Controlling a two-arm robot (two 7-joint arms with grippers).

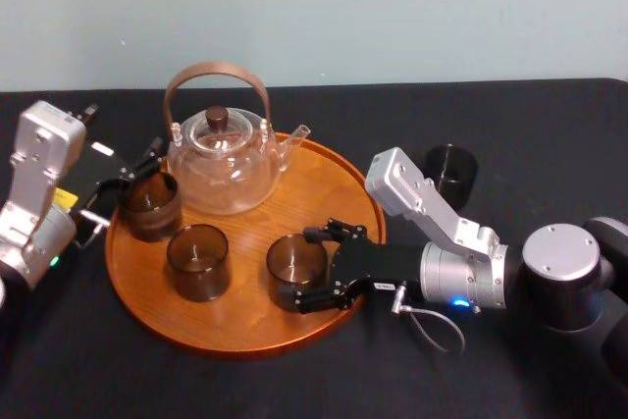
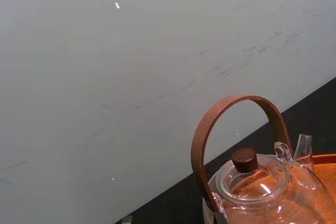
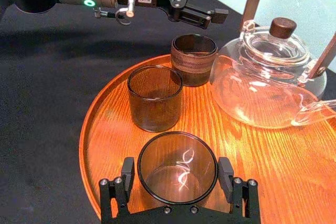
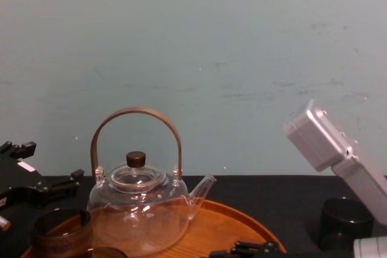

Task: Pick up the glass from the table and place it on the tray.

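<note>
Straddling the glass (image 3: pixel 177 169) with my right gripper (image 1: pixel 324 267), jaws open beside opposite walls. It stands on the tray (image 1: pixel 245 336) between them. Likely light, stiff, slick and brittle, so squeeze gently at mid-wall. Pad contact is hard to make out. Behind my wrist, a spare glass (image 1: pixel 451 174) on the table (image 1: pixel 530 125) is half hidden. My left gripper (image 1: pixel 123 183) idles beyond my jaws, released.

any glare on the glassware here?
Right wrist view: bright glint in the bottom of the glass at the right hand, streaks on the teapot. Head view: white highlights on the teapot's lid; left hand at the tray's left rim. Left wrist view: small glint on the lid.
</note>
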